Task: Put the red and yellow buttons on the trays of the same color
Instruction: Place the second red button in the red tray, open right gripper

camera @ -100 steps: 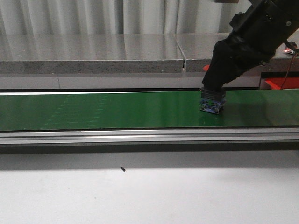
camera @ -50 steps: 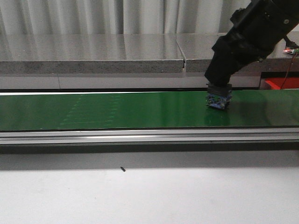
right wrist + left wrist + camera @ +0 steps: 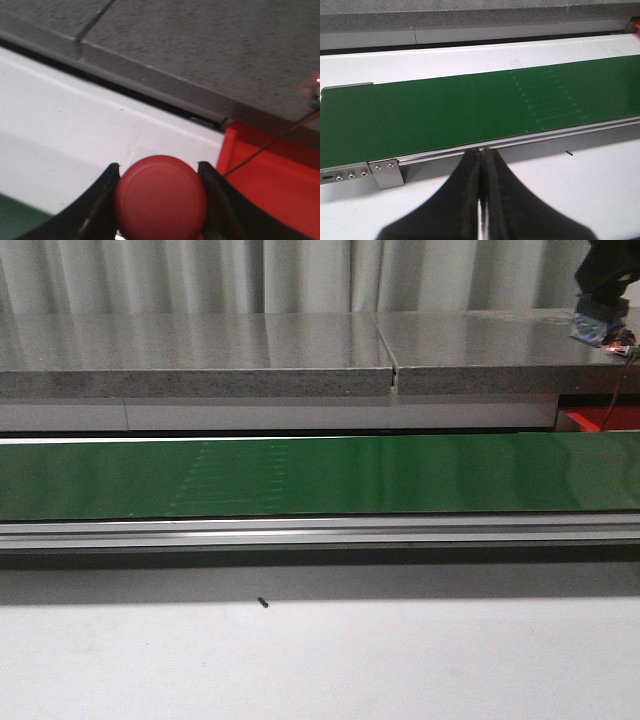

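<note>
The right gripper (image 3: 160,200) clamps a red button (image 3: 161,198) above the white surface beside the red tray (image 3: 270,185), while the left gripper (image 3: 481,200), fingers pressed together and empty, hovers near the green conveyor belt (image 3: 470,110).

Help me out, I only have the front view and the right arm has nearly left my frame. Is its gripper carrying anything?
Observer: Yes, the right gripper is shut on a red button.
Operator: Is the red tray near it?
Observer: The red tray lies just beside the button, not yet under it.
Operator: And the left gripper?
Observer: The left gripper is shut and empty, above the white table by the green belt.
</note>
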Action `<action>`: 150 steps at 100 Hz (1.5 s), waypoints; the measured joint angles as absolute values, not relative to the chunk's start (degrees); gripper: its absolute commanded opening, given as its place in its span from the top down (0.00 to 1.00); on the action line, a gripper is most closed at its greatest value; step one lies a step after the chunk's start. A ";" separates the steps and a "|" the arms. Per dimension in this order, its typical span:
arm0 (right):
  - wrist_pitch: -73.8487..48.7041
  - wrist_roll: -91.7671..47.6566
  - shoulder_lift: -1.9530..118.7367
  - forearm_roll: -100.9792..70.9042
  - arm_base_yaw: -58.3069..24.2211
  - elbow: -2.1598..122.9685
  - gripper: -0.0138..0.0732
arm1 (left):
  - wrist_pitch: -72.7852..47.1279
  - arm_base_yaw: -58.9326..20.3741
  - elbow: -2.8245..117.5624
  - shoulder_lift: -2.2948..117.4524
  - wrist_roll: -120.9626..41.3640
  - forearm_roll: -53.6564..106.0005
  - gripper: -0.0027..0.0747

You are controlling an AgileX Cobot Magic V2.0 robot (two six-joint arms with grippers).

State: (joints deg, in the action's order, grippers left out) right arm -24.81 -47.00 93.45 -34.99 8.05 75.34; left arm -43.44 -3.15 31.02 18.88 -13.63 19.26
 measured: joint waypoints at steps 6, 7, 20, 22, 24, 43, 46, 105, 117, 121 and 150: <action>-24.81 -46.26 94.71 -34.99 10.23 77.02 0.84 | -43.44 -3.15 31.02 18.88 -13.63 19.26 0.99; -24.81 -46.11 95.04 -34.99 10.45 77.42 0.84 | -43.44 -3.15 31.02 18.88 -13.63 19.26 0.99; -24.77 -45.49 98.25 -35.24 13.72 79.90 0.84 | -43.44 -3.15 31.02 18.88 -13.63 19.26 0.99; -24.58 -45.49 98.75 -35.25 14.08 80.19 0.84 | -43.44 -3.15 31.02 18.88 -13.63 19.26 0.99; -24.34 -45.49 99.25 -35.51 14.44 80.34 0.84 | -43.44 -3.15 31.02 18.88 -13.63 19.26 0.99; -19.87 -45.45 103.81 -38.61 16.92 80.74 0.84 | -43.44 -3.15 31.02 18.88 -13.63 19.26 0.99; -19.33 -45.34 104.49 -39.09 17.15 80.74 0.84 | -43.44 -3.15 31.02 18.88 -13.63 19.26 0.99; -17.72 -45.36 117.61 -44.41 18.36 85.83 0.84 | -43.44 -3.15 31.02 18.88 -13.63 19.26 0.99; -17.59 -45.36 119.12 -44.78 18.36 85.83 0.84 | -43.44 -3.15 31.02 18.88 -13.63 19.26 0.99; -17.59 -45.36 119.37 -44.77 18.36 85.83 0.84 | -43.44 -3.15 31.02 18.88 -13.63 19.26 0.99; -17.26 -45.36 120.16 -45.11 18.36 85.83 0.83 | -43.44 -3.15 31.02 18.88 -13.63 19.26 0.99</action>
